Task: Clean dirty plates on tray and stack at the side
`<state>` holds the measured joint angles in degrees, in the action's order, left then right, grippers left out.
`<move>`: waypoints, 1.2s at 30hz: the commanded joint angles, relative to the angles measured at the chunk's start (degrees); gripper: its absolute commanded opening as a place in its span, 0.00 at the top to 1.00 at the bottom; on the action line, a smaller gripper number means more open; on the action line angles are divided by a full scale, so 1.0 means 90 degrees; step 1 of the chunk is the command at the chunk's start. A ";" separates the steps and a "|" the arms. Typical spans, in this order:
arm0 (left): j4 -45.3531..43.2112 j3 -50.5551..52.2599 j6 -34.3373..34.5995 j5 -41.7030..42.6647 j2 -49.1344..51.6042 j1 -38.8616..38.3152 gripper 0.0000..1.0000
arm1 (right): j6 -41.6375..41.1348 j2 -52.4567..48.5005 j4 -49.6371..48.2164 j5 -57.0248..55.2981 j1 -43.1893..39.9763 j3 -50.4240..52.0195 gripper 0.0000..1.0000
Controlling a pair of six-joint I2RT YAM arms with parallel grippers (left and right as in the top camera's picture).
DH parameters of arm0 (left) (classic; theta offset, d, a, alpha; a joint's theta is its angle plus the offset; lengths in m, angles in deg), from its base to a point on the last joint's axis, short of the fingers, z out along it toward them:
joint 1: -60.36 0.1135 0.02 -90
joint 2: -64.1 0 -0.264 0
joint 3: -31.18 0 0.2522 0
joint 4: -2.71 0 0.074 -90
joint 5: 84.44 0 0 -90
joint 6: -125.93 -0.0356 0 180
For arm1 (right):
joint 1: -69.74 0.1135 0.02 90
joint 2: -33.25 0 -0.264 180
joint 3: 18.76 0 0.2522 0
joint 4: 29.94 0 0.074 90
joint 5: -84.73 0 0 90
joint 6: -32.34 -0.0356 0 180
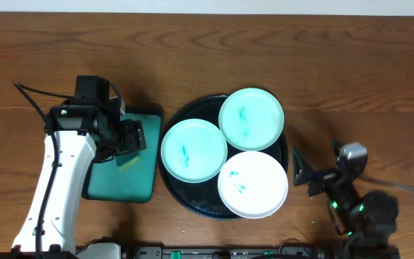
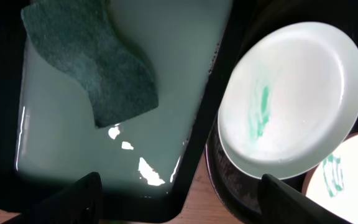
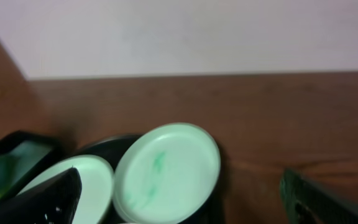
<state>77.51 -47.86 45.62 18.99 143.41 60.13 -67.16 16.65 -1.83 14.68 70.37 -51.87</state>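
The round black tray (image 1: 187,117) holds three plates, each with teal smears: a mint plate (image 1: 193,150) at left, a mint plate (image 1: 251,119) at the back and a white plate (image 1: 253,183) at the front. My left gripper (image 1: 135,137) hangs open over the teal rectangular tray (image 1: 124,183), empty. In the left wrist view its fingers (image 2: 73,200) straddle that tray's corner, with the left mint plate (image 2: 291,99) and the white plate (image 2: 347,180) beside it. My right gripper (image 1: 298,173) stands open and empty just right of the black tray, facing the back mint plate (image 3: 166,171).
A dark green sponge (image 2: 92,62) lies in the teal rectangular tray (image 2: 104,143), whose glossy floor looks wet. That tray sits right against the black tray's left rim (image 2: 229,180). Bare wooden table (image 1: 336,65) lies behind and to the right.
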 commanded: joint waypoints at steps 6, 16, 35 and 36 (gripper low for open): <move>-0.0007 -0.0124 0.0056 0.0036 0.0000 -0.0024 0.20 | 0.0493 -0.3716 0.2106 0.1508 0.0066 -0.3470 0.01; -0.0007 -0.0124 0.0056 0.0036 0.0000 -0.0024 0.20 | 0.0998 -0.6727 0.5302 0.0588 0.0554 -0.6295 0.01; -0.0007 -0.0124 0.0056 0.0034 0.0000 -0.0024 0.20 | 0.1018 -0.6885 0.5357 0.0146 0.1479 -0.6292 0.01; -0.0007 -0.0124 0.0056 0.0036 0.0000 -0.0024 0.20 | 0.1018 -0.6885 0.5345 0.0146 0.1479 -0.6292 0.01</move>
<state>77.35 -47.99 45.62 18.99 143.41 60.13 -59.05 -45.73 46.67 16.23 83.20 -107.32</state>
